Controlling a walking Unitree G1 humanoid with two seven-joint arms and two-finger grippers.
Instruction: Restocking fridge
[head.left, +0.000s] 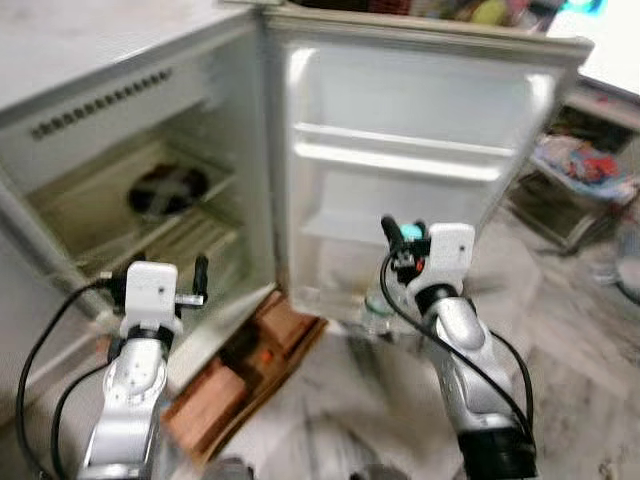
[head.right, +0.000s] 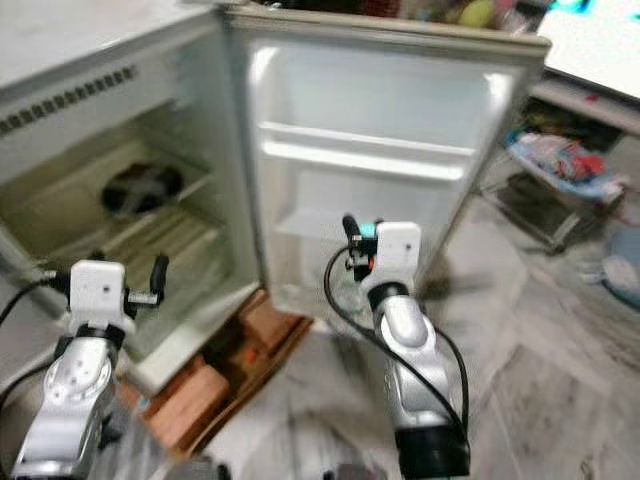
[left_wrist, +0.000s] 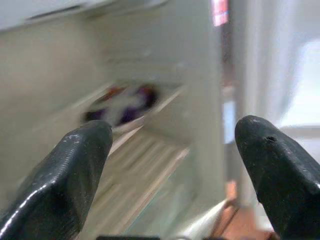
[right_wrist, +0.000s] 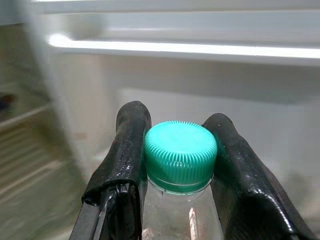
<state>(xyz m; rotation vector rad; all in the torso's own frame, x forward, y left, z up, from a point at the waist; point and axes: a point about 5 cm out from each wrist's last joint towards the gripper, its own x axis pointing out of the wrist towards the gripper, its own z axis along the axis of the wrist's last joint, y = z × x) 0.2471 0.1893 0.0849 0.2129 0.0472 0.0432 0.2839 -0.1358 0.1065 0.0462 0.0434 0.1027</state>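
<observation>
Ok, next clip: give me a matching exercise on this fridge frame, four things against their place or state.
Things:
1. bottle
2. left gripper
3. fridge door
4. dark round item

Place or state:
A. swung wide open
B. lying on a shelf inside the fridge
C. clamped at the neck, just under its green cap, in the right gripper
D. fingers apart, nothing between them

Pairs: 1-C, 2-D, 3-A, 4-B

Pale marble floor spreads right of the pincers, toward a cluttered low rack beyond.
</observation>
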